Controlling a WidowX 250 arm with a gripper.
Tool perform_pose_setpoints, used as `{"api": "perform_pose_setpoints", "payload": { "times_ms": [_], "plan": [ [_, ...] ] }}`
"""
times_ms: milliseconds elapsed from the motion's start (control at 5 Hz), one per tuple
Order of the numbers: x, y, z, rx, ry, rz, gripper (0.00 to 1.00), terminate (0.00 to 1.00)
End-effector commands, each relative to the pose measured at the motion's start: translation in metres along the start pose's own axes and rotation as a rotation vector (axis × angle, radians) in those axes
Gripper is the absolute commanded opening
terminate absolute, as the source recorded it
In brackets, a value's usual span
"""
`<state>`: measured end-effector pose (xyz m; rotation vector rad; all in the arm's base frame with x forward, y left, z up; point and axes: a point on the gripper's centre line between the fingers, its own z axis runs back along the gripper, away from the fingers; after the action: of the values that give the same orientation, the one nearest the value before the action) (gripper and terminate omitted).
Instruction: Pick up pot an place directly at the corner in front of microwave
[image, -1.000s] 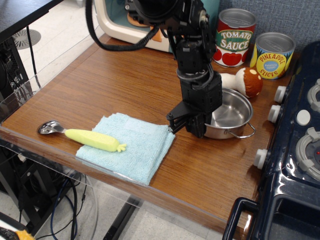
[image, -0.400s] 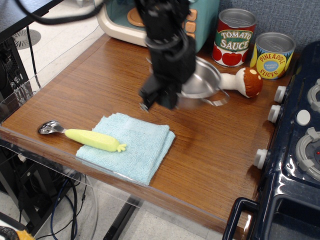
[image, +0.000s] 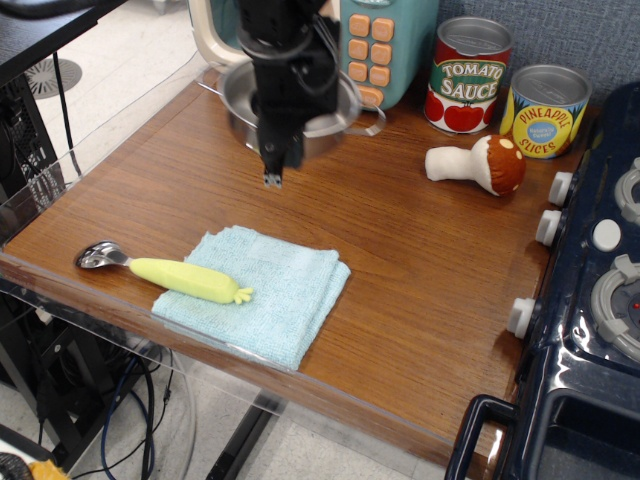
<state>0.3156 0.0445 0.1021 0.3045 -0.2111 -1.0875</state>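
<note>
The shiny steel pot (image: 335, 118) with wire loop handles hangs in the air, gripped at its near rim by my black gripper (image: 276, 150), which is shut on it. It is above the table in front of the teal and cream microwave (image: 375, 40), whose orange buttons show. The far-left table corner (image: 205, 90) with its clear acrylic rim lies just left of the pot. Most of the microwave door is hidden behind my arm.
A blue cloth (image: 260, 290) and a yellow-handled spoon (image: 160, 270) lie near the front edge. A toy mushroom (image: 480, 163), a tomato sauce can (image: 468, 75) and a pineapple can (image: 546, 110) are at the back right. A toy stove (image: 590, 300) stands at the right.
My gripper lifted the pot from beside the mushroom and carried it left and back toward the microwave. The mushroom now lies fully uncovered.
</note>
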Motion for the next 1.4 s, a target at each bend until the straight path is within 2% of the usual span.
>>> {"api": "perform_pose_setpoints", "payload": {
  "times_ms": [0,200,400,600,800,1200],
  "plan": [
    [-0.034,0.039,-0.021,0.055,0.089,0.379,0.0,0.0],
    [-0.049,0.061,-0.039,0.054,0.156,0.497,0.0,0.0],
    [-0.061,0.077,-0.052,0.044,0.18,0.561,0.0,0.0],
    [-0.069,0.08,-0.067,0.004,0.181,0.586,0.0,0.0],
    [-0.075,0.08,-0.084,-0.05,0.169,0.582,0.0,0.0],
    [-0.074,0.076,-0.107,-0.077,0.09,0.525,0.0,0.0]
  ]
}}
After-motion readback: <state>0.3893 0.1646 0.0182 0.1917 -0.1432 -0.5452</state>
